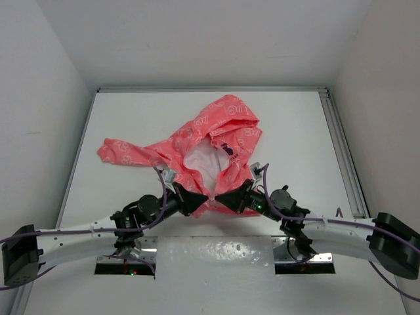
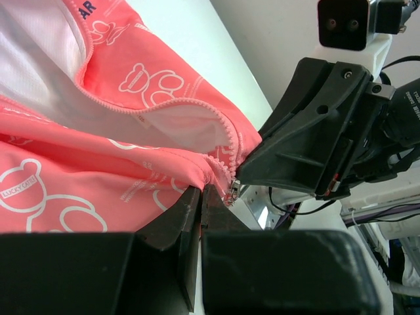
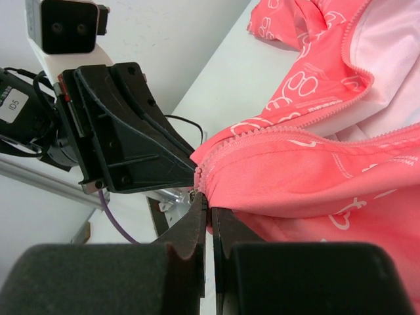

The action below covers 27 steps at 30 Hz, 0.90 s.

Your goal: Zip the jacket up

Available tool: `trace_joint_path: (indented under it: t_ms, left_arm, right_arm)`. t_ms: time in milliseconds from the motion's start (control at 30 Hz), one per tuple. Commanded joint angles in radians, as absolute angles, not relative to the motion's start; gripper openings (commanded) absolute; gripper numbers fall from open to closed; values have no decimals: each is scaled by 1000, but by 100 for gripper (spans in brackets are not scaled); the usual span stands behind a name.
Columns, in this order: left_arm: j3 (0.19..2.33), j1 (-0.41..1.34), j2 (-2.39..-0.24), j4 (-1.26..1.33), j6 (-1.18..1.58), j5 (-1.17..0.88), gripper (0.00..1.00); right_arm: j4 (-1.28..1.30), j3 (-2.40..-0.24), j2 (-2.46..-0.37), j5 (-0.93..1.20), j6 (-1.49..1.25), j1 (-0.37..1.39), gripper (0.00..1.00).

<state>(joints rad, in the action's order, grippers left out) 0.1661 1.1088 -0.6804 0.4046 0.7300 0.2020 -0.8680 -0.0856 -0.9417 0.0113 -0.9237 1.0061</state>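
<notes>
Sprawling coral jacket (image 1: pixel 223 121) — mesh lining (image 1: pixel 200 163), toothed zipper (image 2: pixel 226 131)

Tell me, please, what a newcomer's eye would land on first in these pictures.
The coral-pink jacket stands out, lying open on the white table with its white lining showing. At its near hem, the left pincer and the right pincer meet almost tip to tip, each pinching fabric at the bottom of the unzipped zipper.

- jacket (image 1: pixel 216 128): thin smooth cloth, matt
- lining (image 2: pixel 39 59): white fine-mesh fabric
- zipper teeth (image 2: pixel 226 128): plastic look
- left gripper (image 2: pixel 201 197), right gripper (image 3: pixel 210 210): matt black plastic
- table (image 1: pixel 131 118): smooth, white, slight sheen
</notes>
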Motion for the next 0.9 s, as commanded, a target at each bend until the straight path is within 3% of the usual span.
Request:
trace_joint_path:
  t_ms: [0,567,867]
  left_arm:
    - [164,1104,-647,417,712,152,0]
    - [218,1104,-614,246,641,178,0]
    - [229,1106,-630,252,601,126,0]
  right_arm:
    - [-865,-153,-920,3,-925,1012,0]
    - [-476,-317,-916,12,-930,1014,0]
    - [-411,-374,-965,3,-940,1014,0]
